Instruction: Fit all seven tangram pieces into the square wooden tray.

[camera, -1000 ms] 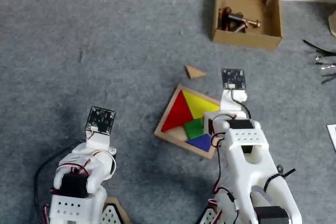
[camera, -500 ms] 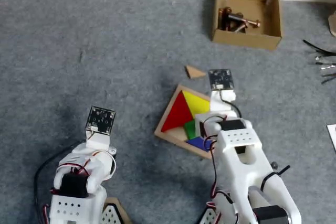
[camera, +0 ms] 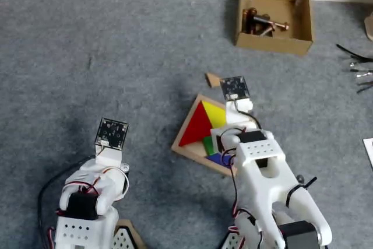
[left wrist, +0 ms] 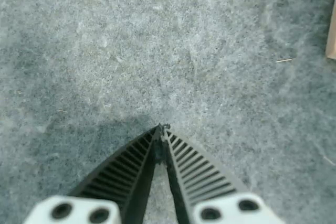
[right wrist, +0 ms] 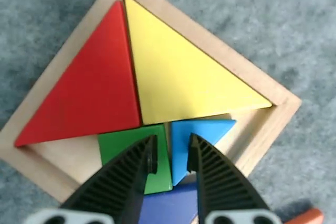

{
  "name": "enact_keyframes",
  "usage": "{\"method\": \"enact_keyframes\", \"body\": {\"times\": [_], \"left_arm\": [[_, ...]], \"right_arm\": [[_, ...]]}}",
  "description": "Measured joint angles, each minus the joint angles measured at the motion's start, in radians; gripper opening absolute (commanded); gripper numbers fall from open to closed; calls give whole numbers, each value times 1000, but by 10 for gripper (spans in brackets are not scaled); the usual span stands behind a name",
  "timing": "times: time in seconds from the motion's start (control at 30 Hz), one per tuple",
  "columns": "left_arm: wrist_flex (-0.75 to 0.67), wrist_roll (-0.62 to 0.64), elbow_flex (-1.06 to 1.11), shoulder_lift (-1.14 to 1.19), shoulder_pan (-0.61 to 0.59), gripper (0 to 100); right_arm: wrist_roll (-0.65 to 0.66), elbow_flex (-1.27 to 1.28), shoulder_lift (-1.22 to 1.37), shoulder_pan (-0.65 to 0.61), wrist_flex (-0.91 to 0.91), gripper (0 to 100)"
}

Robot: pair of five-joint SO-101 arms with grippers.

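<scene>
The square wooden tray (camera: 189,151) lies mid-table, turned like a diamond. In it lie a red triangle (right wrist: 89,87), a yellow triangle (right wrist: 178,72), a green square (right wrist: 123,153), a small light-blue triangle (right wrist: 202,132) and a dark blue piece (right wrist: 168,205). My right gripper (right wrist: 171,145) hangs above the green square and the light-blue triangle, open by a narrow gap and holding nothing. An orange piece (right wrist: 310,216) lies on the carpet just outside the tray. A tan triangle (camera: 212,79) sits beyond the tray, partly hidden by the right arm's camera. My left gripper (left wrist: 160,128) is shut over bare carpet.
A cardboard box (camera: 273,16) holding metal parts stands at the back right. Cables (camera: 355,62) and a sheet of paper (camera: 368,147) lie at the right edge. A wooden edge (left wrist: 332,35) appears in the left wrist view. Grey carpet covers the table.
The right arm has swung left across the tray, and its camera now covers part of the tan triangle. The left arm has stayed still.
</scene>
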Motion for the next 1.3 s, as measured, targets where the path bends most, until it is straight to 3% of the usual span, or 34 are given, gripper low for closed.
{"method": "enact_keyframes", "body": {"times": [0.43, 0.87, 1.13, 1.3], "left_arm": [[0, 0, 0, 0, 0, 11], [0, 0, 0, 0, 0, 11], [0, 0, 0, 0, 0, 11], [0, 0, 0, 0, 0, 11]], "right_arm": [[3, 11, -28, -81, 0, 91], [11, 11, -43, -77, 0, 91], [12, 18, -264, -51, 15, 95], [12, 18, -436, -48, 166, 95]]}}
